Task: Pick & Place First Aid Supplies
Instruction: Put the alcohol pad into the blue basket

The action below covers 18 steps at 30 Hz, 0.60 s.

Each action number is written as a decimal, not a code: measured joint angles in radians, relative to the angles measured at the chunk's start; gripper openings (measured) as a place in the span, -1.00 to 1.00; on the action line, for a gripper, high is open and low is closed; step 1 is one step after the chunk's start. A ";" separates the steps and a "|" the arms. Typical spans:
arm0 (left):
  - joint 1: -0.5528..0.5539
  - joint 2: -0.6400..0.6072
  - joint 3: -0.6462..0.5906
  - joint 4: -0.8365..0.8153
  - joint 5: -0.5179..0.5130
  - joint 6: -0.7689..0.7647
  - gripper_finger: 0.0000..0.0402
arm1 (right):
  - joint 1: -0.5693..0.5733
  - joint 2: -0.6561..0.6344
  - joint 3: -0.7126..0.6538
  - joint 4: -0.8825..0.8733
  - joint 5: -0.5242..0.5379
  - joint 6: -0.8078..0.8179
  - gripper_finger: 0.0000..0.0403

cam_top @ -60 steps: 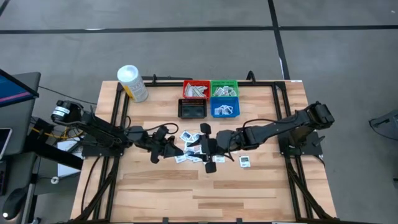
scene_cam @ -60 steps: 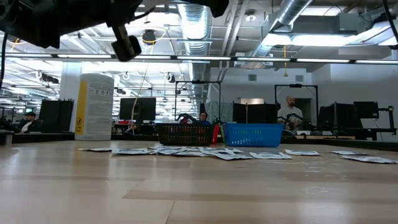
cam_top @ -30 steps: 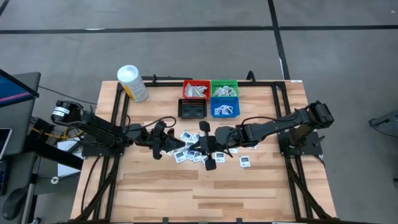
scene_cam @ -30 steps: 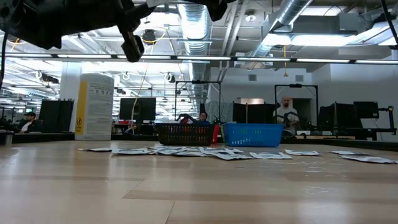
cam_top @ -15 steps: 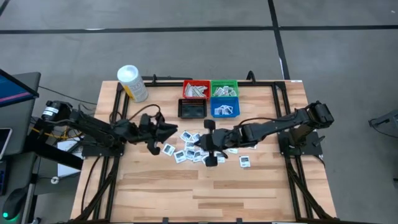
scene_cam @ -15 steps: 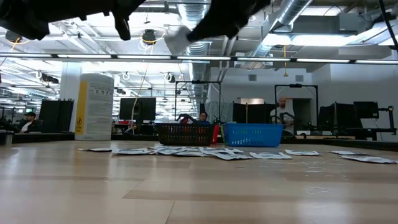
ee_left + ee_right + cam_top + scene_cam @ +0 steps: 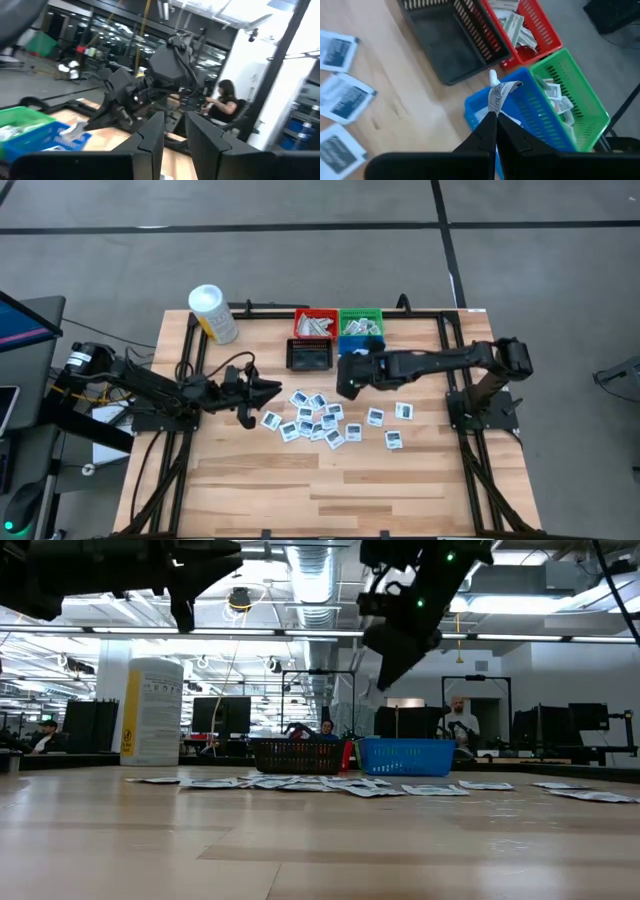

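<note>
The right gripper (image 7: 495,117) is clamped on a white packet (image 7: 499,94), holding it just above the blue bin (image 7: 540,125). The left gripper (image 7: 172,125), fingers slightly apart and empty, hangs beside the loose packets (image 7: 315,418) on the table (image 7: 300,480).

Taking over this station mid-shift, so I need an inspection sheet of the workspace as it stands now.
Surface: wooden table, bare toward the near edge.
Job's things: square white packets scattered mid-table; more lie in the red bin, green bin and blue bin; black bin looks empty.
Clutter: white tub at the far left corner.
Grippers: right end effector shut on a packet above the blue bin; left end effector open, empty, left of the pile.
Cables: black leads along the left frame.
Surroundings: seated person beyond the table.
</note>
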 joint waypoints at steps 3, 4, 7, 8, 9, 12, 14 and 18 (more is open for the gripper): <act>0.000 0.000 -0.002 0.000 -0.049 0.001 -0.59 | -0.052 0.000 0.000 -0.009 -0.038 -0.055 -1.00; 0.001 0.000 -0.002 0.000 -0.066 0.008 -0.60 | -0.066 0.000 0.000 -0.009 -0.042 -0.084 -1.00; 0.001 0.000 -0.002 0.000 -0.119 0.010 -0.60 | -0.111 0.000 0.000 -0.009 -0.055 -0.180 -1.00; 0.001 0.000 -0.002 -0.001 -0.137 0.011 -0.61 | -0.127 0.000 0.000 -0.009 -0.063 -0.210 -1.00; 0.001 0.000 -0.002 -0.002 -0.157 0.011 -0.61 | -0.141 0.000 0.000 -0.009 -0.067 -0.238 -1.00; 0.005 0.000 -0.002 -0.004 -0.217 0.011 -0.61 | -0.183 0.000 0.000 -0.012 -0.081 -0.328 -1.00; 0.024 0.000 -0.002 -0.021 -0.232 0.012 -0.61 | -0.209 0.000 0.000 -0.021 -0.094 -0.383 -1.00; 0.082 0.000 -0.002 -0.068 -0.234 0.000 -0.61 | -0.253 0.000 -0.008 -0.044 -0.168 -0.482 -1.00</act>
